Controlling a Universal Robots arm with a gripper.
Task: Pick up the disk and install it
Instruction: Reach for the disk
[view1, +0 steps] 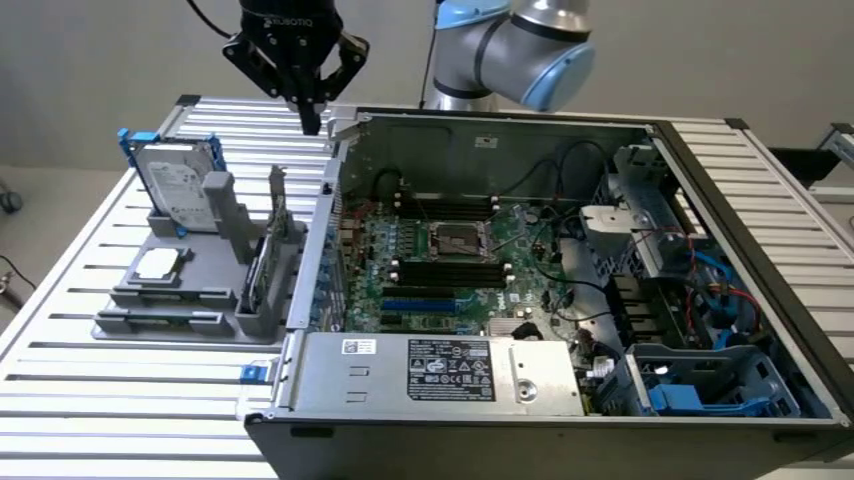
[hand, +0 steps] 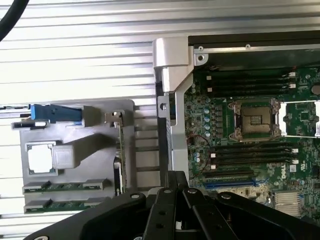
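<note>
Exterior view: the gripper hangs at the upper left of the frame, over the slatted surface beside the open computer case. Its fingers are pinched together on nothing. The disk stands upright in a grey holder at the left, lower in the frame and apart from the gripper.

Below me the ribbed metal worktop carries an open computer case and, just beside it, a grey parts rack.

Disk standing in rack, computer case beside it, exterior view's right
</note>
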